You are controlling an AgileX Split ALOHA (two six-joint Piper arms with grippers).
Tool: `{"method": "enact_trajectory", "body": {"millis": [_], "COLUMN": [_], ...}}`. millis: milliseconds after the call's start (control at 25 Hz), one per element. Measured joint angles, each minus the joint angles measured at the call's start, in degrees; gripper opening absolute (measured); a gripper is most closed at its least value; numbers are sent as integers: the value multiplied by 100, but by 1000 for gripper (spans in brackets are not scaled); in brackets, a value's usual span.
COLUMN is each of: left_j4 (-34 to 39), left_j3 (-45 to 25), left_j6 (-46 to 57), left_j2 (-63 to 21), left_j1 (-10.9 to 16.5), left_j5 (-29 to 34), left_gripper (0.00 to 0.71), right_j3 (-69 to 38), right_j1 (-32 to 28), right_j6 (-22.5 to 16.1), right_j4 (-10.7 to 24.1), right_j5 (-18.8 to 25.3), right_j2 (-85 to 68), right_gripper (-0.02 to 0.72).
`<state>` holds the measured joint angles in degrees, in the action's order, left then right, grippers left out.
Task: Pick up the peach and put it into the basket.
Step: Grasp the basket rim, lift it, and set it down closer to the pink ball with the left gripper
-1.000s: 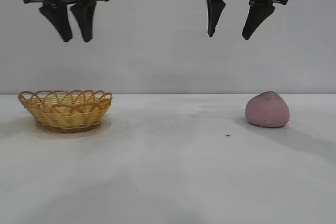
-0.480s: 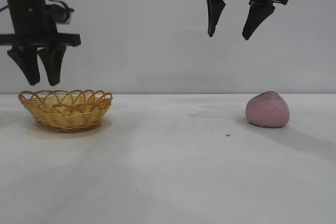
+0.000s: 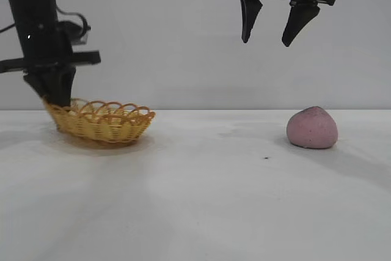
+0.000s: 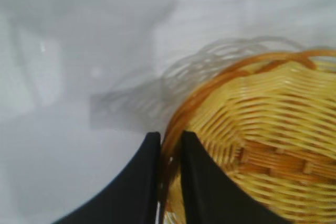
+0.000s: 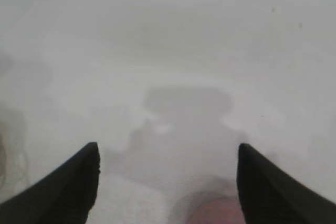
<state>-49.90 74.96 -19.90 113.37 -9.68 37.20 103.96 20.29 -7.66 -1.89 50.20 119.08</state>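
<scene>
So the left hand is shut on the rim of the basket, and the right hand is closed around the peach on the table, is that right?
Not quite. The left hand is indeed shut on the rim of the basket, but the right hand is not closed around the peach: the exterior view shows it open, hanging well above the peach, which sits untouched on the table.

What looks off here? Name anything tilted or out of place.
The basket sits tilted, its end nearest the left gripper raised off the table. That gripper's jaws are shut on the rim, though the task is to move the peach, which lies untouched below the open right gripper.
</scene>
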Motion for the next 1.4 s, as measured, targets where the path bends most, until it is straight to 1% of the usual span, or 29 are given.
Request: {"method": "enact_trajectory", "body": {"millis": [40,80,120,160,240,280,360,480,520,600,640,840,920,960,1040,1080,1120,1200,1240,1280,1320,1360,1400], "left_j4": [-739,-1314,-1922,-2423,-3052,-3264,-3489,-3662,-3662,-3672,-3672,-3651,-3640,-3614,-3493,-3411,-3291,-2888,-2628,-2203,-1658,-1125,-383], "left_j3": [-590,-1126,-1508,-1877,-2340,-2497,-2636,-2652,-2652,-2661,-2661,-2661,-2689,-2730,-2871,-2952,-3043,-3109,-3093,-2998,-2829,-2661,-2462], "left_j6": [-420,-789,-1215,-1542,-1846,-1965,-2175,-2285,-2294,-2318,-2318,-2330,-2330,-2330,-2330,-2330,-2330,-2330,-2356,-2387,-2355,-2220,-1864], "left_j2": [-225,-475,-681,-823,-909,-909,-837,-675,-629,-606,-606,-617,-710,-803,-1020,-1157,-1294,-1506,-1590,-1636,-1638,-1638,-1638], "left_j1": [-146,-354,-582,-793,-1069,-1168,-1258,-1269,-1269,-1269,-1269,-1269,-1269,-1257,-1151,-1020,-831,-369,-90,180,376,558,677], "left_j5": [-366,-717,-1002,-1315,-1756,-1902,-2100,-2143,-2143,-2097,-2058,-1948,-1948,-1948,-1948,-1973,-1985,-1974,-1949,-1886,-1720,-1540,-1390], "left_gripper": [0,0,0,0,0,0,0,0,68,68,148,499,573,565,565,565,565,565,565,565,524,524,524], "right_j3": [0,0,0,0,0,0,0,0,0,0,0,0,0,0,0,0,0,0,0,0,0,0,0], "right_j1": [0,0,0,0,0,0,-9,-9,-9,-9,-9,-9,-9,-9,-9,-9,-9,-9,-9,-9,-9,-9,-9], "right_j6": [16,30,42,61,66,64,64,64,64,64,64,81,81,81,81,81,81,81,81,90,90,90,94], "right_j4": [0,0,0,0,0,0,0,0,0,-9,-9,-9,-9,-9,-9,-9,-9,-9,-22,-57,-89,-113,-136], "right_j5": [0,0,0,0,0,0,0,-10,-10,-10,-10,-10,-10,-10,-10,-10,-10,-10,-10,-10,-10,-10,-10], "right_j2": [0,0,0,0,0,0,0,0,0,0,0,0,0,0,0,0,0,0,0,0,0,0,0], "right_gripper": [514,514,514,514,514,514,514,514,514,514,514,514,514,514,514,514,514,514,514,514,514,514,514]}}
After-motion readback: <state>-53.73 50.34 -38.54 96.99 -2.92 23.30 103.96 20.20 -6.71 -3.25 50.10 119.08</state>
